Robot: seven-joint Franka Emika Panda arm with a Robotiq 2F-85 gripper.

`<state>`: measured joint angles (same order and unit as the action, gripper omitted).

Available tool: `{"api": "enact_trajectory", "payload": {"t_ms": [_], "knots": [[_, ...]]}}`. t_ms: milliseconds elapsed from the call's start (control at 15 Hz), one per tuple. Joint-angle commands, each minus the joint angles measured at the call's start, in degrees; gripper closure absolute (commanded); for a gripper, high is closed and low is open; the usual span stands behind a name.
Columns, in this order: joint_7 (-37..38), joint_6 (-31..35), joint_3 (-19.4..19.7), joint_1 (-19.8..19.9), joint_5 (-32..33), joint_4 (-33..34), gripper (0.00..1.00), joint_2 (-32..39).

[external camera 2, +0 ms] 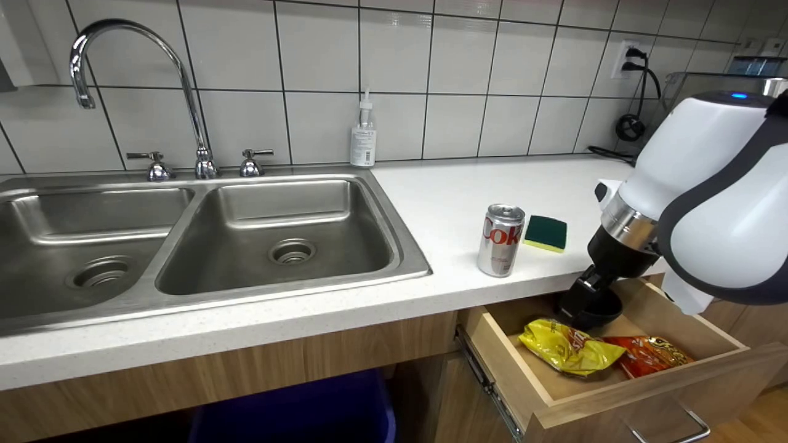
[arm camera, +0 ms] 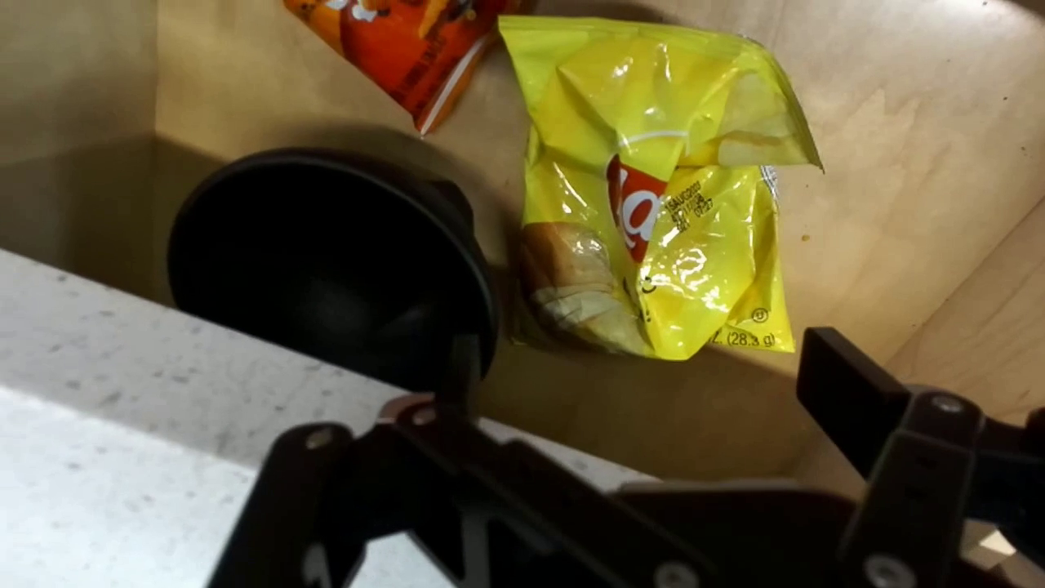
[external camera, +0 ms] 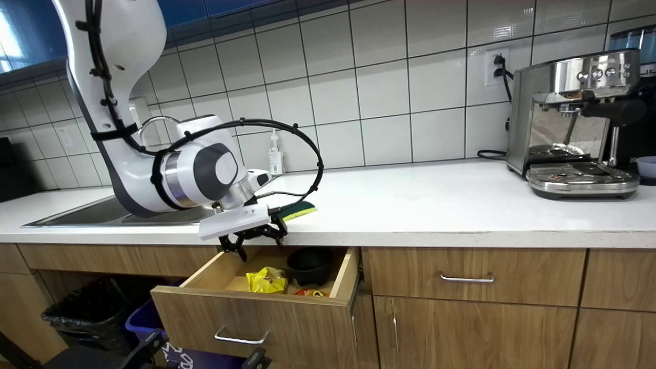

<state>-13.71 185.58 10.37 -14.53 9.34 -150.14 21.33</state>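
My gripper (arm camera: 645, 367) is open and empty, with its two fingers wide apart. In both exterior views the gripper (external camera: 260, 246) (external camera 2: 582, 300) points down into the pulled-out wooden drawer (external camera: 251, 294) (external camera 2: 652, 386). Nearest to it are a yellow chip bag (arm camera: 653, 212) (external camera 2: 571, 348) (external camera: 266, 280) and a round black bowl (arm camera: 326, 269) (external camera: 310, 265) (external camera 2: 600, 312). In the wrist view one finger overlaps the bowl's edge; I cannot tell whether they touch. An orange-red snack bag (arm camera: 416, 49) (external camera 2: 649, 354) (external camera: 311, 292) lies beside the yellow bag, partly hidden.
The white counter edge (arm camera: 204, 359) (external camera 2: 431, 303) overhangs the drawer's back. A silver Coke can (external camera 2: 502, 240) and a green-yellow sponge (external camera 2: 545, 232) (external camera: 299, 210) stand on the counter. A double sink (external camera 2: 289, 234), soap bottle (external camera 2: 363, 138) and espresso machine (external camera: 574, 125) are there too.
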Motion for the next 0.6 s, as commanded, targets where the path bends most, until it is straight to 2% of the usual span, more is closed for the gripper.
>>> {"api": "enact_trajectory", "payload": {"t_ms": [0,333,533], "knots": [[2.12,-7.51,-0.36,1.60,-0.35,-1.69,0.00,-5.51],[4.20,-19.06,-4.20,7.07,-0.96,-1.65,0.00,-11.77],[2.30,-24.59,-7.94,11.03,-4.55,-1.91,0.00,-15.55]]}}
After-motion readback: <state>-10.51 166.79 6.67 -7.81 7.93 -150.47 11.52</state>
